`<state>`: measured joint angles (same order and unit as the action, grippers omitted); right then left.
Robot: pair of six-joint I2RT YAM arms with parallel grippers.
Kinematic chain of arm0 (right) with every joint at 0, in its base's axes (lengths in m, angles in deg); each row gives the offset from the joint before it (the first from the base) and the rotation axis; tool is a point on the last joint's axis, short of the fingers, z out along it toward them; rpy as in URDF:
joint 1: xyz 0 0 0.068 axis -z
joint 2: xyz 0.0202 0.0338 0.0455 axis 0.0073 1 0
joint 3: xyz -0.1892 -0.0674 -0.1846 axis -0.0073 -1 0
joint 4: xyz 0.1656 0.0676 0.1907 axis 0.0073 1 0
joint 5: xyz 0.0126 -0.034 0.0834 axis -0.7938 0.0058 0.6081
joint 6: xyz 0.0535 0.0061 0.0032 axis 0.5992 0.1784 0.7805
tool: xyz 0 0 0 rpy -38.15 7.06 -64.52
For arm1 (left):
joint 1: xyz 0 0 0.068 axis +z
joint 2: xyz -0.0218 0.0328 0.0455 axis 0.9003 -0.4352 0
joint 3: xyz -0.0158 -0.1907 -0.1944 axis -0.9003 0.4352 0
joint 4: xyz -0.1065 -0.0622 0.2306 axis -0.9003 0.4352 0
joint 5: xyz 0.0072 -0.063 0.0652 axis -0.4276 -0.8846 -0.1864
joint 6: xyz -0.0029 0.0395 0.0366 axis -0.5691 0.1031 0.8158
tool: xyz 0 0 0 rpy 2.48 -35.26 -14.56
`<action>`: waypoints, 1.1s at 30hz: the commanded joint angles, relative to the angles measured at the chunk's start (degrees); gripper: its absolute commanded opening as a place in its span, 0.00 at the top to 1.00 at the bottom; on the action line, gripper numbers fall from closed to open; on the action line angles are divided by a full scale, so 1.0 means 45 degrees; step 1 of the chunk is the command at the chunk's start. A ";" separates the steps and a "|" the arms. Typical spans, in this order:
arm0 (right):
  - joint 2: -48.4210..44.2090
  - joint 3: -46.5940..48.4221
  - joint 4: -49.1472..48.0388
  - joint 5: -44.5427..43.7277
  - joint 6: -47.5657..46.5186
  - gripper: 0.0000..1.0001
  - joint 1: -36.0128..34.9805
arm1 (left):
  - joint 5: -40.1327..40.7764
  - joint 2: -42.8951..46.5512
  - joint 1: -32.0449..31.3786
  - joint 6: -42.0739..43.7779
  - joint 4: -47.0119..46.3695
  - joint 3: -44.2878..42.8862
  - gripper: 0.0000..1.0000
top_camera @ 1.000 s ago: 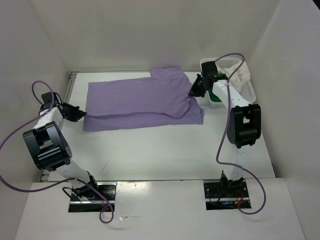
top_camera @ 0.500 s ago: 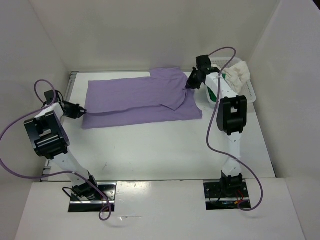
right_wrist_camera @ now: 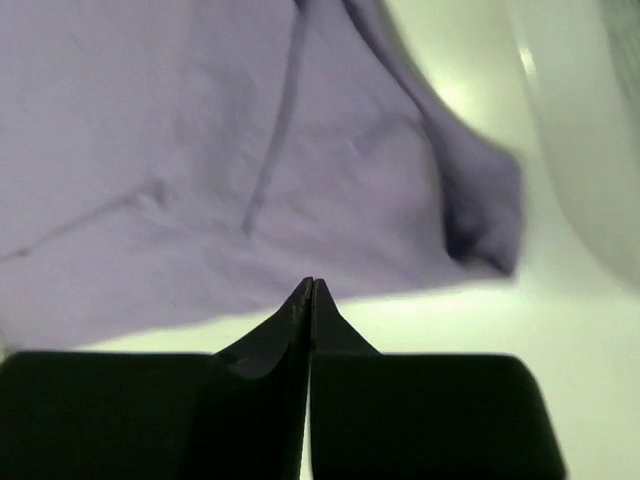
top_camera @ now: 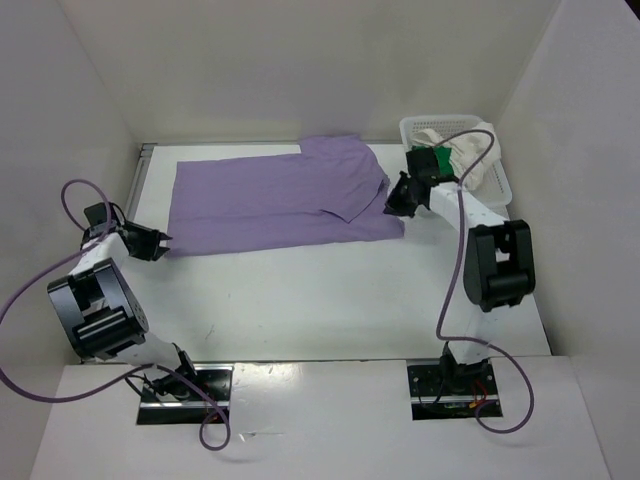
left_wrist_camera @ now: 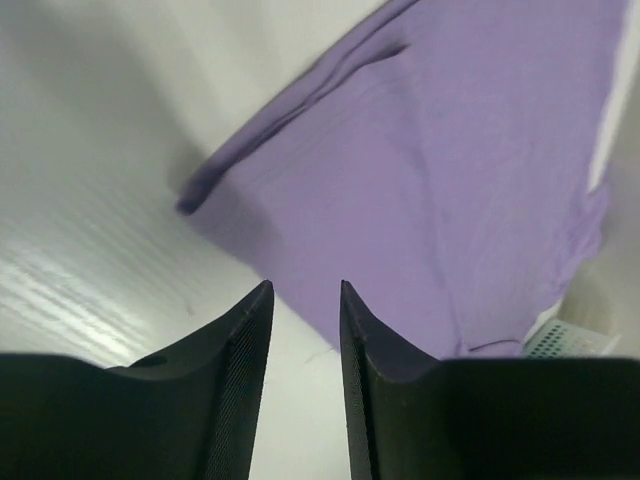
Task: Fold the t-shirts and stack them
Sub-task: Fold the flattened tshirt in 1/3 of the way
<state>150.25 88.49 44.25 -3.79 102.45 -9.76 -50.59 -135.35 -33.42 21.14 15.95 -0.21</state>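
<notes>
**Both grippers empty at the half-folded lavender shirt**

The lavender t-shirt (top_camera: 280, 200) lies flat in a long doubled band just ahead of both sets of fingertips, probably awaiting its next fold. The left gripper (left_wrist_camera: 305, 290) is partly spread near a shirt corner, holding nothing. The right gripper (right_wrist_camera: 310, 285) is pressed together and empty. Right of its fingers, the mesh basket (top_camera: 440, 121) holding the cream t-shirt (top_camera: 475, 155) crowds that side.

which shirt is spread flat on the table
The lavender-purple shirt: it lies spread out on the table, while the creamy white shirt sits bunched up in the mesh basket.
</notes>
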 commanded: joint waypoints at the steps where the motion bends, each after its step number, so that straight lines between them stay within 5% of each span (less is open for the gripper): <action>1: -0.1846 -0.2731 -0.1483 -0.0893 0.0442 1.00 0.0102 | 0.0202 -0.0442 0.0112 0.0613 0.0274 0.0614 0.60; 6: -0.2319 -0.4147 -0.1914 -0.1829 0.0559 0.57 0.0221 | 0.0085 -0.1220 0.0112 0.0595 0.0002 0.0614 0.53; 8: -0.2184 -0.4264 -0.2205 -0.2142 0.0559 0.52 0.0221 | -0.0071 -0.1574 0.0112 0.0594 0.0001 0.0459 0.56; 18: -0.0485 -0.3543 -0.3223 -0.2553 0.1085 0.52 -0.0051 | -0.0208 -0.2533 -0.0005 0.0223 -0.0429 0.0048 0.84; 24: -0.0306 -0.3425 -0.2970 -0.3217 0.1516 0.90 -0.0677 | 0.0222 -0.2533 -0.0005 0.0359 -0.0136 -0.0186 1.00; 33: -0.3078 -0.6409 -0.1406 -0.2672 0.2258 0.98 -0.0621 | 0.0066 -0.1616 0.0618 0.0789 0.0489 0.0808 1.00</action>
<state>142.62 64.40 33.46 -16.05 110.41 -12.91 -50.62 -145.66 -32.35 22.43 15.74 1.39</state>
